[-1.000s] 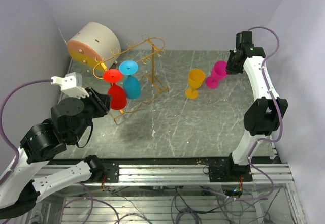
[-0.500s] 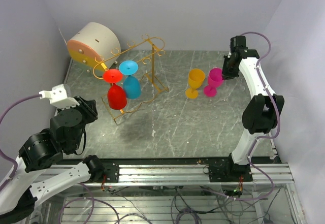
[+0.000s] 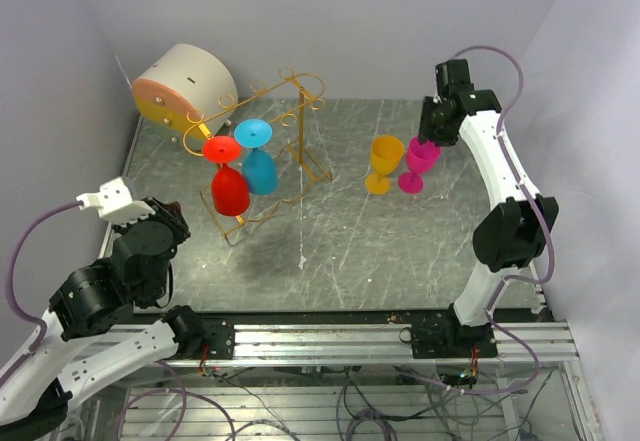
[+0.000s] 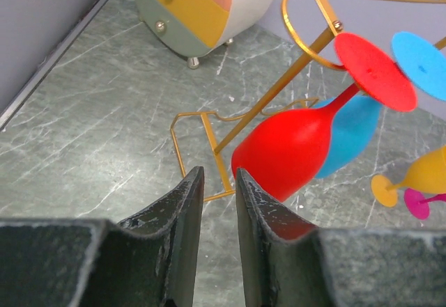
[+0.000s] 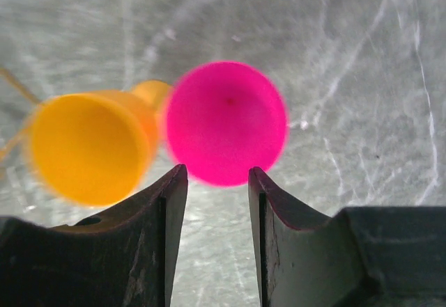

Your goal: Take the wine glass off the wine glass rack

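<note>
The gold wire wine glass rack (image 3: 292, 126) stands at the back left. A red wine glass (image 3: 229, 189) and a blue one (image 3: 260, 168) hang upside down from its rails by their feet. In the left wrist view my left gripper (image 4: 217, 176) is open with a narrow gap and nothing in it, a short way back from the red glass (image 4: 287, 151) and the rack's base (image 4: 202, 147). My right gripper (image 5: 217, 172) is open just above a pink wine glass (image 5: 226, 122), which stands upright on the table next to a yellow one (image 5: 87, 145).
A cream drum with an orange face (image 3: 183, 85) sits in the back left corner behind the rack. The pink glass (image 3: 419, 158) and yellow glass (image 3: 384, 162) stand close together at the back right. Walls close in the table on the left, back and right.
My right gripper has opened and let go of the pink glass, which now stands beside the yellow one; that arm shifted left. My left arm has drawn back from the rack.
</note>
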